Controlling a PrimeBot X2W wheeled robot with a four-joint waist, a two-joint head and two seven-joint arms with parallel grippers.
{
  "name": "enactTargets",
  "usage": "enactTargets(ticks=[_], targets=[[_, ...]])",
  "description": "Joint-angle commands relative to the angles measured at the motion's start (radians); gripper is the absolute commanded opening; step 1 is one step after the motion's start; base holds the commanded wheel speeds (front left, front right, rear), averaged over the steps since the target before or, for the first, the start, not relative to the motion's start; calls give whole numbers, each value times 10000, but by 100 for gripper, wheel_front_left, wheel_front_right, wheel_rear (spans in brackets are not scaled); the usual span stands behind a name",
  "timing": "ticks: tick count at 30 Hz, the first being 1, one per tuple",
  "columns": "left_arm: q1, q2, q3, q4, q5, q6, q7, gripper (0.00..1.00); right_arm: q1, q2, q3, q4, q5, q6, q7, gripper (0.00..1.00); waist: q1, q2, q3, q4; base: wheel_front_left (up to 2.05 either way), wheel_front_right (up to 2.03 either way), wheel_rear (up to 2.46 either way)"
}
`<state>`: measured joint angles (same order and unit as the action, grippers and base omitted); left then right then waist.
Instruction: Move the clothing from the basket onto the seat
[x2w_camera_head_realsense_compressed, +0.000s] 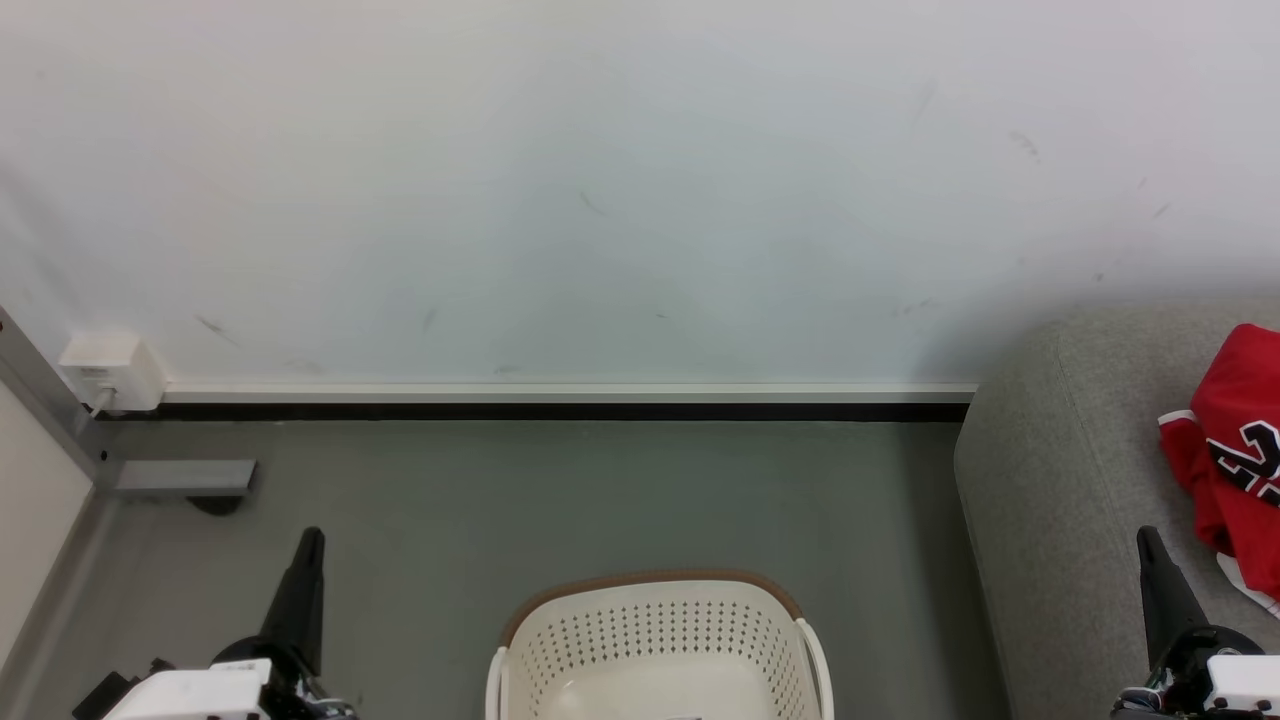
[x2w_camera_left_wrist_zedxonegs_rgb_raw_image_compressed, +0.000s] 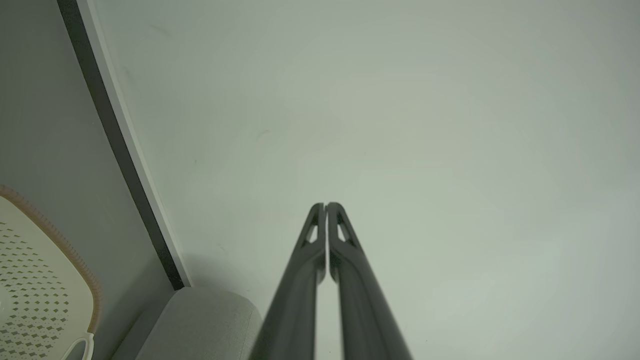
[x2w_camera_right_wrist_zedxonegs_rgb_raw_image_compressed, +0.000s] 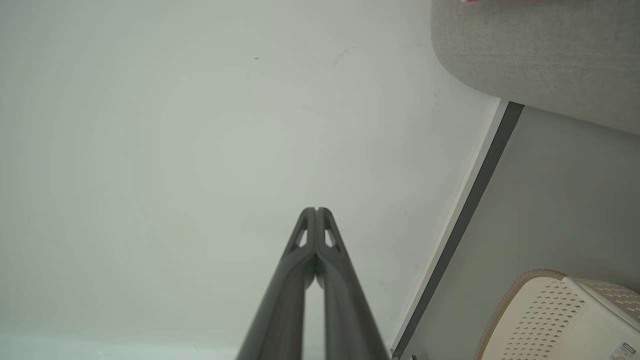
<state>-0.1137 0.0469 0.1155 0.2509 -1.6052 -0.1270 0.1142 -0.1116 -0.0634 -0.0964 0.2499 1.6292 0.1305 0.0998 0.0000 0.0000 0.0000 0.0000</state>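
left gripper (x2w_camera_head_realsense_compressed: 311, 545): fingers pressing together, gripping nothing, base running off the bottom edge. basket (x2w_camera_head_realsense_compressed: 650, 582): sitting centre on the floor (x2w_camera_head_realsense_compressed: 600, 500), near half being cut off below. seat (x2w_camera_head_realsense_compressed: 1060, 480) at right: carrying the clothing (x2w_camera_head_realsense_compressed: 1235, 440), which is running past the frame edge; right gripper (x2w_camera_head_realsense_compressed: 1150, 545): fingers touching, gripping nothing.

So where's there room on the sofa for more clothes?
The grey sofa is bare between its rounded left edge and the red clothing. The floor between the basket and the wall's skirting is bare too. It's crowded at the sofa's right, where the clothing lies.
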Motion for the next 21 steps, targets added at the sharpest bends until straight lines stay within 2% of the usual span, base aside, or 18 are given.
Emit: enactTargets(ticks=[1, 21], targets=[[-62, 64, 10, -26, -111, -55, 59, 0, -71, -7, -24, 20, -18, 4, 25, 0, 0, 0, 0, 0, 0, 0, 0], [-62, 64, 10, -25, -111, -55, 59, 0, -74, 9, -41, 22, -39, 4, 34, 0, 0, 0, 0, 0, 0, 0, 0]])
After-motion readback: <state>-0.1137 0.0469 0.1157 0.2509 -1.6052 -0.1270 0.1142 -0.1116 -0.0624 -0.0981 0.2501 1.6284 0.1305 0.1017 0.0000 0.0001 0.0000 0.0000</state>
